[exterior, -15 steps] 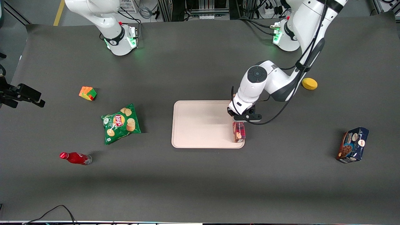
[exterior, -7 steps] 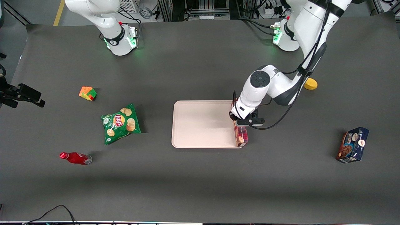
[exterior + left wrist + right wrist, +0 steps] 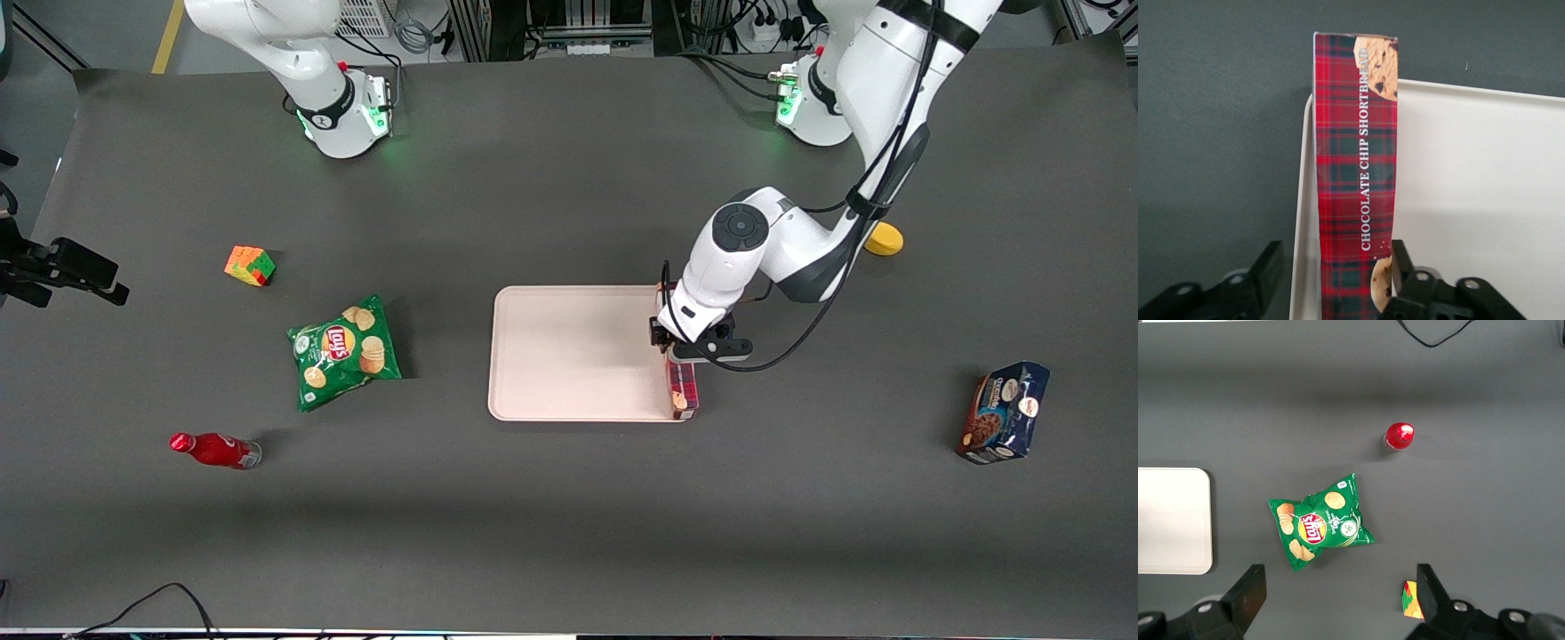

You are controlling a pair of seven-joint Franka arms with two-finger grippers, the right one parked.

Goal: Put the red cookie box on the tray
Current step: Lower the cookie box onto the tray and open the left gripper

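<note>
one red cookie box (image 3: 1355, 167), one tray (image 3: 569, 356), one open claw (image 3: 1338, 283) around box

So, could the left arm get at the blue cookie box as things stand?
Probably not right away: the left gripper is open around the red cookie box on the tray edge. Otherwise nothing stands between it and the blue cookie box.

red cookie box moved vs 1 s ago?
Yes. The red cookie box shifted slightly outward along the tray rim, toward the working arm's end and nearer the camera. The gripper, open, straddles it.
</note>
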